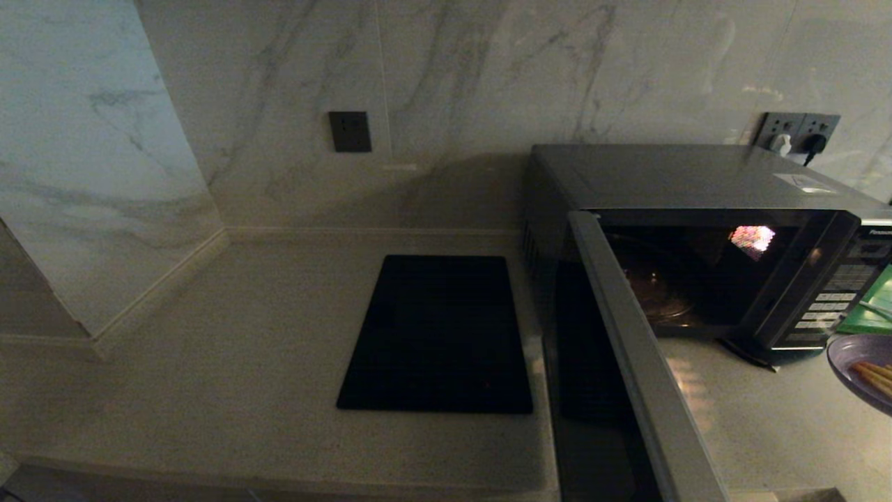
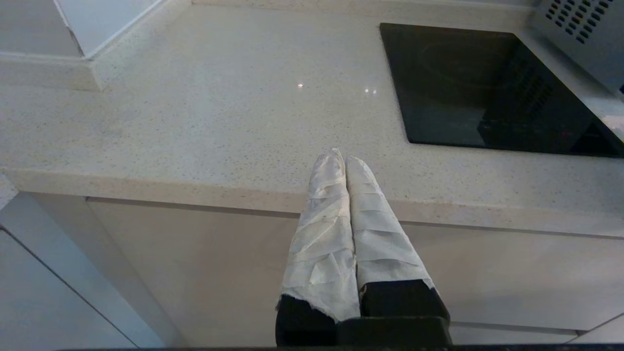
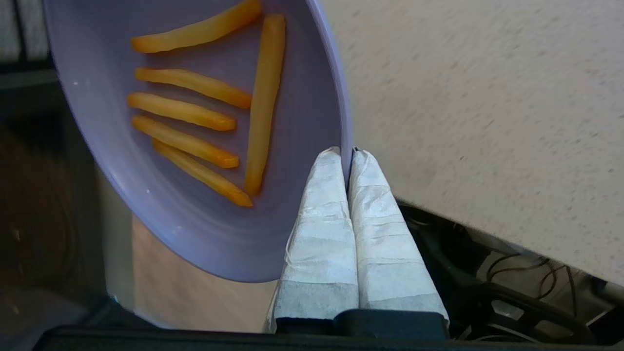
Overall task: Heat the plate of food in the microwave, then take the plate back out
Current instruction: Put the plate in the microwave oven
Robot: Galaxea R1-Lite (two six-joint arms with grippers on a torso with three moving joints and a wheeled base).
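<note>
On a pale speckled counter [image 1: 230, 362] under a marble-veined wall [image 1: 488, 77], there's a flat black cooktop [image 1: 439, 335] set into the stone, and right beside it the microwave [image 1: 697, 230]. Its door [image 1: 641, 362] hangs wide open, swung out toward the room, edge-on between the cooktop and the lit cavity, where the glass turntable [image 1: 651, 289] sits bare. One dark socket [image 1: 350, 131] on the wall, two more with plugs [image 1: 798, 134] behind the oven.

The plate [image 3: 204, 146] is off at the right edge, in front of the button panel [image 1: 836, 300], lifted clear of the counter and tilted, six fries [image 3: 195, 112] lying on it. The right gripper [image 3: 347, 155] has its taped fingers [image 3: 321, 219] pinched tight on the rim.

The left gripper [image 2: 344, 157] waits low at the counter's front edge, fingers pressed together, holding nothing.
</note>
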